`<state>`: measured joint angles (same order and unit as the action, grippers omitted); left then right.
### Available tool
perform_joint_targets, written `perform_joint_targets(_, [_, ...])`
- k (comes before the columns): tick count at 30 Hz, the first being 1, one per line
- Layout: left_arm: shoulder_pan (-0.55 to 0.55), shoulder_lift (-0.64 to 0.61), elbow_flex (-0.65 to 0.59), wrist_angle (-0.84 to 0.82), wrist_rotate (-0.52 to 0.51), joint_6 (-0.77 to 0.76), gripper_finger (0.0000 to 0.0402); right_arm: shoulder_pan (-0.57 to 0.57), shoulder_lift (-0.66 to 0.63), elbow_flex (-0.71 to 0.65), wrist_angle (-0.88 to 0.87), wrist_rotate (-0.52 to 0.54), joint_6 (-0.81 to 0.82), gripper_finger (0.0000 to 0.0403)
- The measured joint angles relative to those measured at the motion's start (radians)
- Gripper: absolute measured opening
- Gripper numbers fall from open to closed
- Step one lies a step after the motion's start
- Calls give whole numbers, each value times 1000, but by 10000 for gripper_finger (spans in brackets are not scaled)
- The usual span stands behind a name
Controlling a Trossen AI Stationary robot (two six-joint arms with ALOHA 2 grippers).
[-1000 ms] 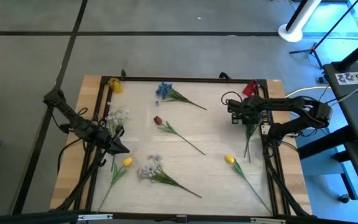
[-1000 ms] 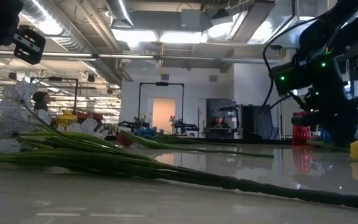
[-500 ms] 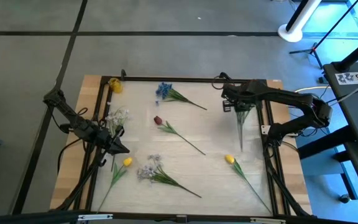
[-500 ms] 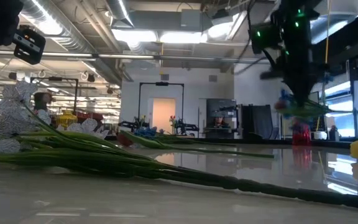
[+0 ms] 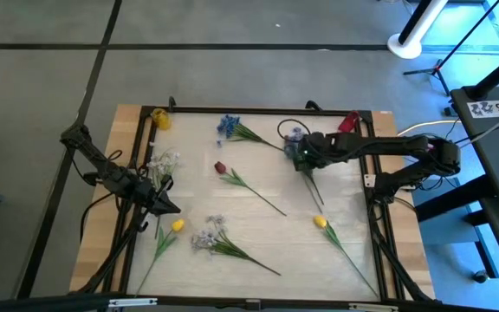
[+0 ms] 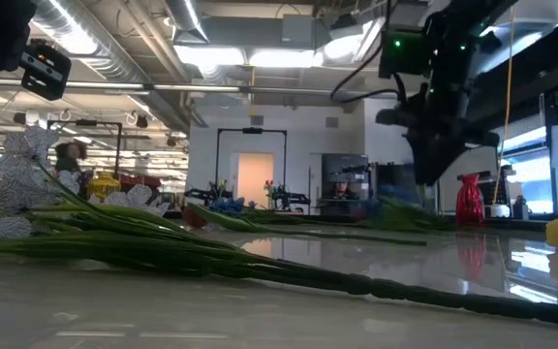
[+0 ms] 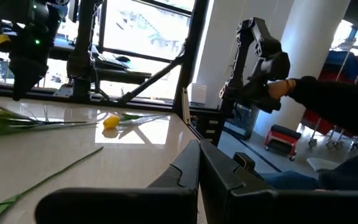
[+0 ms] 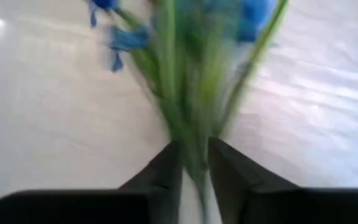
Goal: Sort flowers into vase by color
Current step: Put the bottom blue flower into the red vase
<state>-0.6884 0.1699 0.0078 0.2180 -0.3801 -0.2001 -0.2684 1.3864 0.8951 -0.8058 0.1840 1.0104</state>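
My right gripper [image 5: 304,154] hangs over the table's far middle, shut on a blue flower [image 5: 294,135] whose stem [image 5: 317,192] trails toward the near edge. Lying flat on the table are another blue cluster [image 5: 228,126], a dark red tulip [image 5: 220,167], two yellow tulips [image 5: 177,225] [image 5: 320,222] and two pale sprays [image 5: 165,162] [image 5: 208,236]. A yellow vase [image 5: 159,119] stands at the far left corner and a red vase [image 5: 349,122] at the far right. My left gripper [image 5: 170,208] waits shut at the left edge. My right gripper pinches the blue flower's green stems [image 8: 194,146] between its two fingers [image 8: 166,171], just below the blooms [image 8: 247,12]. The fingers come from above, slanting down, and lie across the stem. Whether the stem's lower end [image 5: 321,204] touches the table I cannot tell.
A dark frame [image 5: 258,110] runs round the pale table top. Bare surface lies between the red tulip and the held flower. Beyond the table, a person's sleeve and hand [image 7: 303,93] show in the left wrist view.
My right gripper has carried the blue flower from beside the red vase toward the table's left, rising first and then coming lower. The blooms now point to the far left and the stem has swung along behind. The left arm has kept still.
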Motion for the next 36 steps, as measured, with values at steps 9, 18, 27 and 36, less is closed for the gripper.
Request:
perform_joint_targets(9, [0, 0, 0, 0, 0, 0, 0, 13, 57, 0, -12, 15, -67, 205])
perform_joint_targets(18, [0, 0, 0, 0, 0, 0, 0, 26, 239, 0, 3, -20, -130, 204])
perform_joint_targets(27, [0, 0, 0, -1, 0, 0, 0, 24, 273, 10, 11, -16, -164, 61])
perform_joint_targets(36, [0, 0, 0, 0, 0, 0, 0, 61, 199, 214, -388, 141, -91, 40])
